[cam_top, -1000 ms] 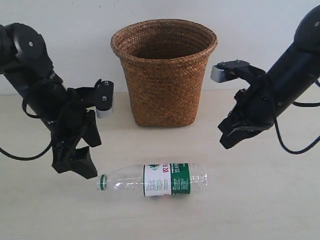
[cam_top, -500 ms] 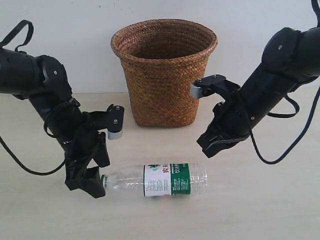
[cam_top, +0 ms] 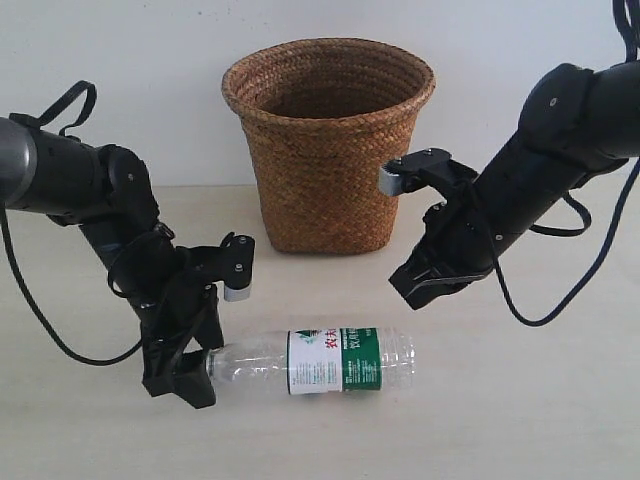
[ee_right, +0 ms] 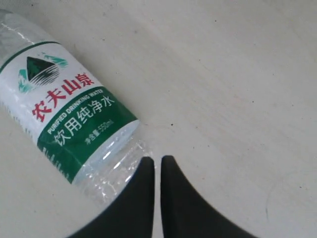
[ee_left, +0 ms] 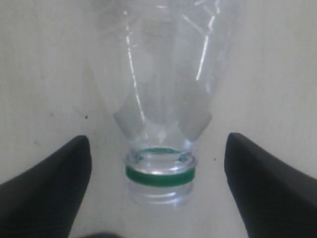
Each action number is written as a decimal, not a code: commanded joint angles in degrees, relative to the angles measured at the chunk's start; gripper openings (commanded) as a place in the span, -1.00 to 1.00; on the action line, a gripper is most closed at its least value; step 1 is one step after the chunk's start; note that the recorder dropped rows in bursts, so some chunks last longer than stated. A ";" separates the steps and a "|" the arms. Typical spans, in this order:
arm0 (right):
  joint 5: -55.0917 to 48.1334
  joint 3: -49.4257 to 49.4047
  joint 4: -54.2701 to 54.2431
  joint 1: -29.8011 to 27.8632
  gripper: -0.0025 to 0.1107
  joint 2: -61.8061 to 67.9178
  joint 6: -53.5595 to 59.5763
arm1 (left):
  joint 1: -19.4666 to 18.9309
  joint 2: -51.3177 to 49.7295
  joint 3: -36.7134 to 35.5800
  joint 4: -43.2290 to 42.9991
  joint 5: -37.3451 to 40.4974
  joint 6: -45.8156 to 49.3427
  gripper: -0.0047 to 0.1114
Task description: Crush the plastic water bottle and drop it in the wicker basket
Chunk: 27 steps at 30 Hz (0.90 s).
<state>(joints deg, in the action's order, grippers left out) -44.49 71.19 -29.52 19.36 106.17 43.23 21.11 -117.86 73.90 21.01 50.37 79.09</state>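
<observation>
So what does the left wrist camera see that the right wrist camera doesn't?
Only the left wrist view shows the green neck ring, sitting between the fingers of the wide-open left claw. Only the right wrist view shows the label with red characters, and the right claw closed to a thin slit. Both show the clear plastic water bottle lying on the pale table.

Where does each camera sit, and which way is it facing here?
Exterior: off the robot, slightly raised, across the table toward the wicker basket; shows the left gripper and right gripper.
Left wrist: at the left gripper, looking along the plastic water bottle from its neck end; both fingers show, spread either side of the neck.
Right wrist: at the right gripper, looking down on the bottle's label end; both fingers show, nearly together.
Shared: all three see the bottle on the table.
</observation>
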 commanded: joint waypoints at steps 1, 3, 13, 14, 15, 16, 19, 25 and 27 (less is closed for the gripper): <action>0.43 0.23 -0.17 -0.05 -0.96 0.37 0.37 | 0.21 0.09 0.43 1.06 -0.96 1.18 0.21; 0.43 0.23 -0.17 -0.05 -0.96 0.93 0.37 | 0.21 0.09 0.43 1.06 -0.71 1.48 0.09; -3.88 2.67 0.08 -0.05 -0.96 0.25 -1.52 | 0.21 0.09 0.43 1.06 3.10 3.70 -0.85; -5.31 3.64 0.08 -0.05 -0.96 -0.01 -3.00 | 0.21 0.09 0.43 1.06 3.21 3.70 -0.85; -6.23 4.36 0.08 -0.05 -0.96 -0.26 -4.73 | 0.21 0.09 0.43 1.06 3.21 3.70 -0.85; -7.00 5.05 -0.04 0.11 -0.96 -0.40 -6.47 | 0.21 0.09 0.43 1.06 3.21 3.70 -0.85; -7.54 5.68 0.39 1.86 -0.96 -0.18 -8.02 | 0.21 0.09 0.43 1.15 3.21 3.27 -0.85; -3.26 5.68 0.92 5.32 -0.96 1.36 -9.45 | 0.21 0.09 0.43 1.48 3.21 2.98 -0.85; -2.86 5.68 0.44 5.32 -0.96 2.42 -10.06 | 0.21 0.09 0.43 1.75 3.21 2.98 -0.85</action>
<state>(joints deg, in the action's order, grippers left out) -48.57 76.53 -29.03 24.62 107.53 34.20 21.11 -117.86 73.92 21.79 53.01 82.45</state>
